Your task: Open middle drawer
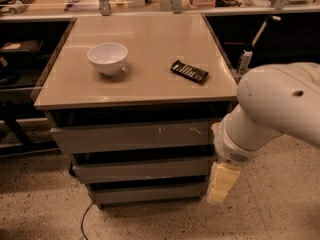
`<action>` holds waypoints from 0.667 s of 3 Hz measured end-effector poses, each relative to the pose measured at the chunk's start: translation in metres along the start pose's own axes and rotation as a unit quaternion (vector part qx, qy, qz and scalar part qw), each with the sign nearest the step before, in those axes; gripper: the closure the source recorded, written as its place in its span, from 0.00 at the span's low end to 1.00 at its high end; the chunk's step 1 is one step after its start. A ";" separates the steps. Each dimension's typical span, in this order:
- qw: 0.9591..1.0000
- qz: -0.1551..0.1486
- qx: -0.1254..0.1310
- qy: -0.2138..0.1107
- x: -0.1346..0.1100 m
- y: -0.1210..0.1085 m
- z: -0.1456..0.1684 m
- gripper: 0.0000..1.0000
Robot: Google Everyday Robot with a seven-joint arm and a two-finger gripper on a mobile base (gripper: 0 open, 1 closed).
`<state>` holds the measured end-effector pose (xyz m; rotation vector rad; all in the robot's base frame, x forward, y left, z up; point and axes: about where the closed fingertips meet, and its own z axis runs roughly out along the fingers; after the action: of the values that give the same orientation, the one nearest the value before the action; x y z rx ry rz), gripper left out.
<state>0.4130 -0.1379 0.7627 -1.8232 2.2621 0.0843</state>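
Note:
The middle drawer (142, 170) is a plain grey slanted front, closed, second in a stack of three under the tan cabinet top (150, 49). Above it is the taller grey front with white scratch marks (135, 136). Below it is the narrowest front (147, 193). My gripper (222, 183) is cream-coloured and hangs from the big white arm (275, 109). It points down at the right end of the middle and bottom fronts, covering their right corners.
A white bowl (107, 58) and a black flat packet (189, 71) lie on the cabinet top. Dark shelving stands left and behind. A cable (85, 219) trails on the speckled floor in front.

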 end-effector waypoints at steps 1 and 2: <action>0.999 0.016 -0.028 -0.013 -0.010 0.013 0.062 0.00; 0.998 0.032 -0.046 -0.020 -0.019 0.019 0.116 0.00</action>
<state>0.4148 -0.0936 0.6525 -1.7773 2.3248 0.2379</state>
